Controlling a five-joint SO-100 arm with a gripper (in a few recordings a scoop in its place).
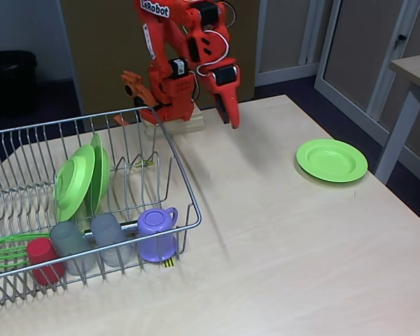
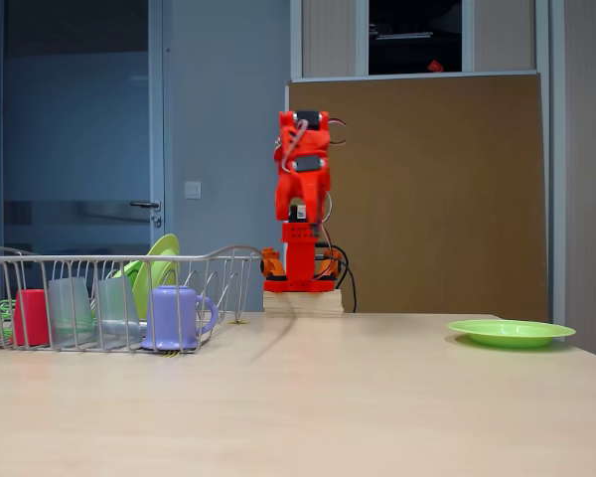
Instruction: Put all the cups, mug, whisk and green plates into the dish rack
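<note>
Rack (image 1: 91, 210) of silver wire sits at the nine o'clock side of the counter (image 1: 280, 259) in the high fixed view, its yellow-black tag (image 1: 169, 263) on the front edge. Inside it, two green plates (image 1: 82, 180) stand on edge among the prongs, touching each other. Along the front wall, running from nine toward three o'clock, lie the green whisk (image 1: 5, 250), the red cup (image 1: 45, 260), two grey cups (image 1: 91, 241) side by side, and the purple mug (image 1: 158, 234) with its handle turned to the rack's corner. A third green plate (image 1: 332, 160) lies flat on the counter at about two o'clock, well apart from the rack; in the low fixed view it sits at three o'clock (image 2: 512, 332).

The orange arm (image 1: 185, 63) stands at twelve o'clock, folded up over its base. The claw (image 1: 231, 112) hangs pointing down above the counter, holding nothing, its fingers partly open.
</note>
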